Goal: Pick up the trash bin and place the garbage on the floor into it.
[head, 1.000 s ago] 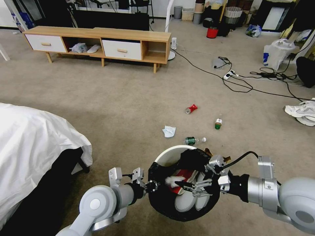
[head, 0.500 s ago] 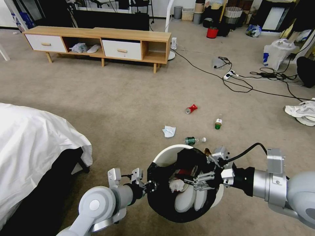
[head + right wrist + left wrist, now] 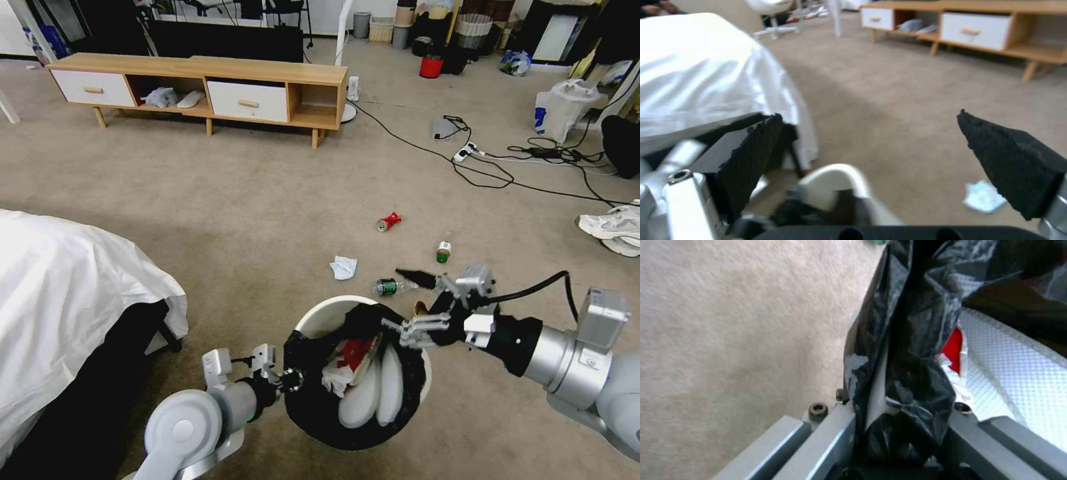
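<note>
Left gripper (image 3: pixel 288 381) is pinching the black-lined rim of the trash bin (image 3: pixel 320 319), lower centre of frame. Right gripper (image 3: pixel 403 300) is hovering beside its upper-right edge, jaws spread wide, holding nothing. Garbage (image 3: pixel 388 221) is lying on floor (image 3: pixel 267 200) beyond.

A low wooden TV cabinet (image 3: pixel 200 83) with white drawers stands by the far wall. A white-sheeted bed (image 3: pixel 67 300) sits left. Black cables (image 3: pixel 493 167) trail toward what looks like sneakers (image 3: pixel 617 227).
</note>
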### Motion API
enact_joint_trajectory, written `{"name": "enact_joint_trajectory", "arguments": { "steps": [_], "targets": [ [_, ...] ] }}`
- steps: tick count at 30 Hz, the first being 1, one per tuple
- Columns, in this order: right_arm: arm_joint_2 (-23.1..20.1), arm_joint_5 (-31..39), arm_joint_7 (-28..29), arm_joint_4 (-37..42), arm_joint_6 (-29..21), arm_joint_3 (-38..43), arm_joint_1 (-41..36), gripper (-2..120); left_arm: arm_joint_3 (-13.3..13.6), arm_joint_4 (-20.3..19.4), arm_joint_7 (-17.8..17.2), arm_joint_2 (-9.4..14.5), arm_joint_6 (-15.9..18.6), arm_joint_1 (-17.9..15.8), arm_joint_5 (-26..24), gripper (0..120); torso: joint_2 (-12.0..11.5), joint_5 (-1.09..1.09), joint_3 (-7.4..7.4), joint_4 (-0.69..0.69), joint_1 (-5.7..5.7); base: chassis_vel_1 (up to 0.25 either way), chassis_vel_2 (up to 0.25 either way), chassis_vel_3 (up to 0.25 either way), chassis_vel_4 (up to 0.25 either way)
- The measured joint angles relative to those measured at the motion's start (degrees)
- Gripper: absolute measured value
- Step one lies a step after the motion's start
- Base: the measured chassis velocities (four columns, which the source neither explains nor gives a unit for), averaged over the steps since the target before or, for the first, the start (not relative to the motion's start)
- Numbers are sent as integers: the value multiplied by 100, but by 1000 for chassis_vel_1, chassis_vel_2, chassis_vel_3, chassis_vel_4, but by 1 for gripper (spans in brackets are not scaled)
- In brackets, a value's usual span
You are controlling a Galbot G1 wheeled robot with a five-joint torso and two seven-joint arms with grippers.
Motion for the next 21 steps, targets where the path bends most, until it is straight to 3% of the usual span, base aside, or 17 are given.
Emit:
{"name": "enact_joint_trajectory", "arguments": {
  "steps": [7,9,14,21],
  "targets": [
    [223,-627,9,-249,362,-13,-72,100,-382,-192,365,-149,-7,368,488,0,0,0,0,-1,0,0,0,0,0],
    [393,-854,-6,-358,505,-31,-77,100,-612,-312,575,-236,-14,556,796,0,0,1,0,0,0,0,0,0,0],
    [574,-1046,-42,-441,634,-30,-77,100,-808,-422,907,-363,-99,749,1255,0,0,0,0,-1,0,0,0,0,0],
    [936,-1725,-272,-575,878,56,-273,100,-1002,-511,1438,-821,-305,958,2073,0,0,0,0,-1,0,0,0,0,0]
  ]
}}
